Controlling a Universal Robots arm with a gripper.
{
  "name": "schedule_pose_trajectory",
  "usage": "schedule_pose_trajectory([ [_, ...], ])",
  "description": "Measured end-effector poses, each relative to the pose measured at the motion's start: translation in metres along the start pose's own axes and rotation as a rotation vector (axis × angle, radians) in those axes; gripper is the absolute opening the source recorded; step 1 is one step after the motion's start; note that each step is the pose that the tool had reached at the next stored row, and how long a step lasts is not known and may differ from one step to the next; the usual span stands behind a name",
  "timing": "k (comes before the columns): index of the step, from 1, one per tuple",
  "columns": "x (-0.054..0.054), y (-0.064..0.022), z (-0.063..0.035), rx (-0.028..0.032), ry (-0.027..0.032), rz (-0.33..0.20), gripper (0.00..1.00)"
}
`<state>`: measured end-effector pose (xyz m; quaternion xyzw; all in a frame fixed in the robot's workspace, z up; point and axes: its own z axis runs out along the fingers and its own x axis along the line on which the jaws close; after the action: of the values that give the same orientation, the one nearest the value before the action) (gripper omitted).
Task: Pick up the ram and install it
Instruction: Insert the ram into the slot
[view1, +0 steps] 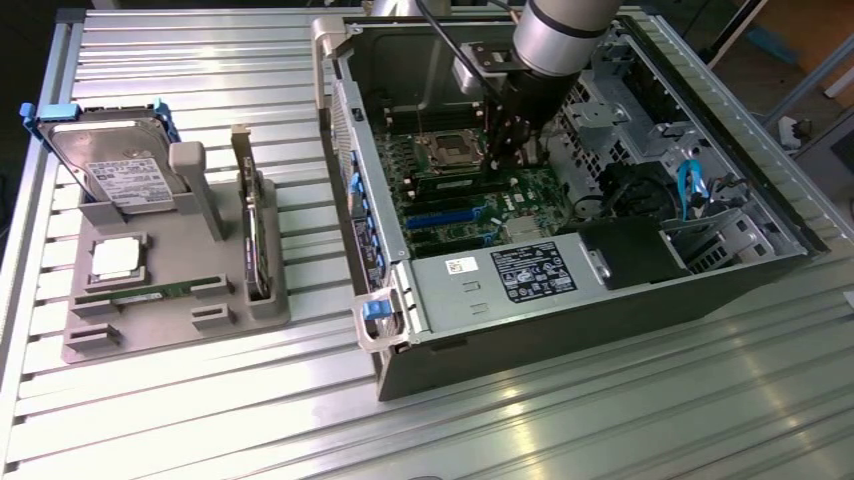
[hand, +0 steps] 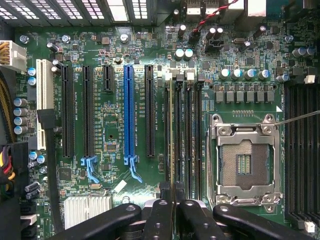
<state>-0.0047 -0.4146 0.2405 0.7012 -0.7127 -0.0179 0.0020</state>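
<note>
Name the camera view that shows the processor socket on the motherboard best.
The wrist view: it looks straight down on the processor socket, so its metal frame and open contact field are all visible. The exterior view shows the socket at a slant inside the computer case, close beside the arm.

**Robot Body: External Appearance**

The arm (view1: 567, 30) link is a smooth silver-grey cylinder. A black cable (view1: 438, 25) runs alongside it. The gripper (view1: 511, 165) body is black and box-shaped. In the wrist view, the fingers (hand: 161, 215) are matt black bars carried on rounded black linkage arms, each fitted with round pivot pins.
</note>
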Motion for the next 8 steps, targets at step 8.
schedule_pose_trajectory([
  [8, 0.0000, 0.0000, 0.0008, -0.0001, 0.0000, 0.000, 0.12],
])
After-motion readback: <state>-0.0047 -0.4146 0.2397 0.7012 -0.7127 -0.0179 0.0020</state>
